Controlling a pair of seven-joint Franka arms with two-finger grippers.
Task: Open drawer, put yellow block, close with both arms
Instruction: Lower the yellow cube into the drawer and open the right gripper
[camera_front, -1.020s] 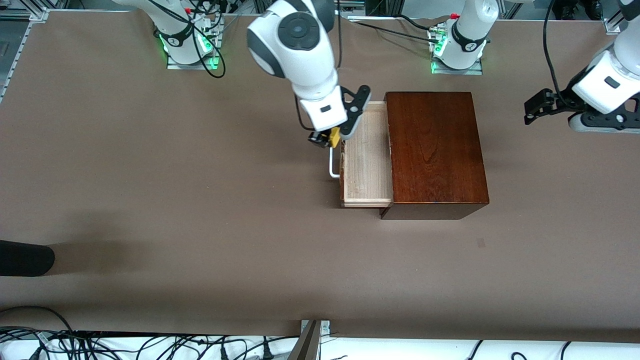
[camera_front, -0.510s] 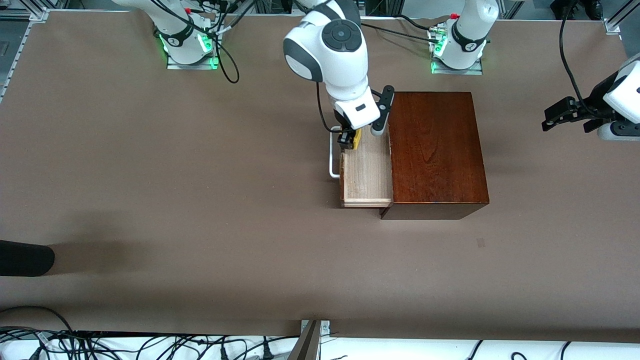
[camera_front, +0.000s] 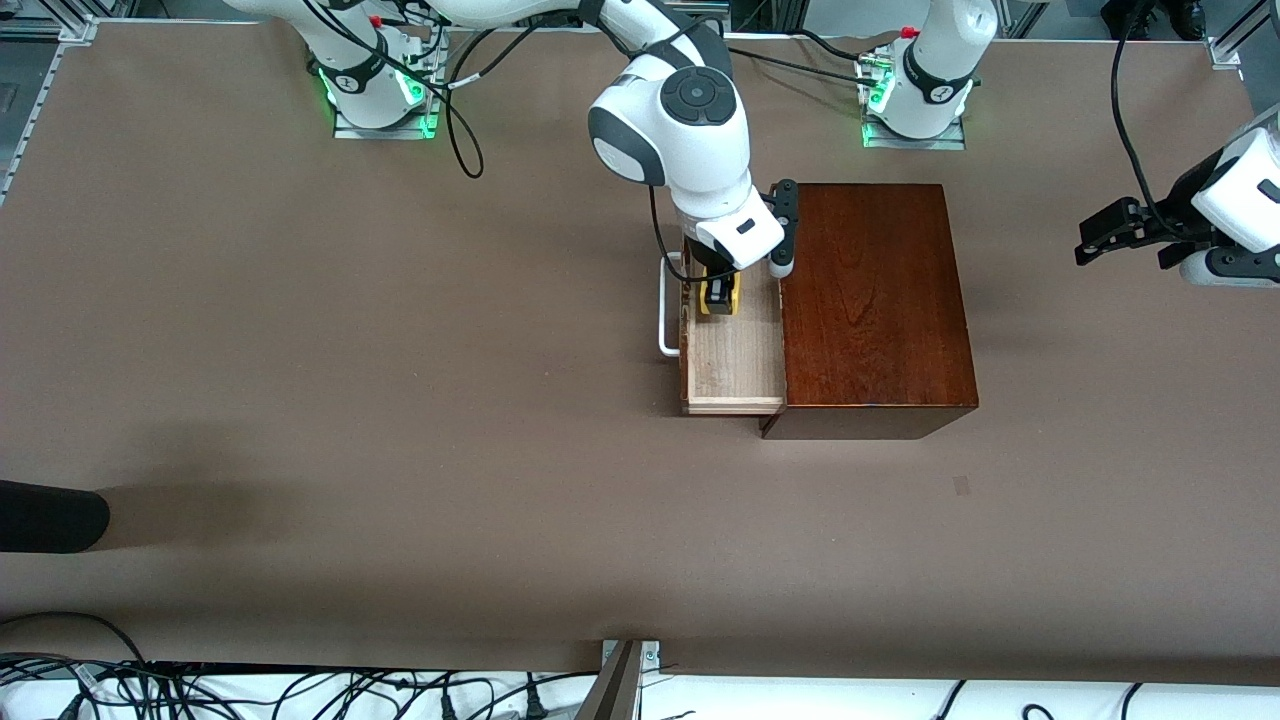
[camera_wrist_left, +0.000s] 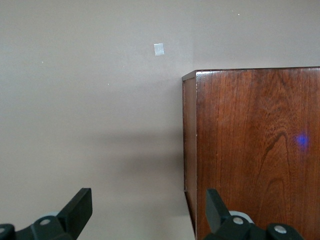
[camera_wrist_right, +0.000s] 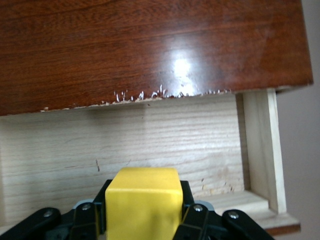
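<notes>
Since the earlier frame our right gripper (camera_front: 719, 297), clenched on the yellow block (camera_wrist_right: 143, 207), has moved over the open drawer (camera_front: 735, 350). Our left wrist view shows the left gripper (camera_wrist_left: 145, 212) spread beside the box (camera_wrist_left: 255, 150).

Brown table (camera_front: 400, 400), tangled black cables (camera_front: 250, 690) along its nearest edge, yellow object (camera_front: 50, 515) at the right arm's end
</notes>
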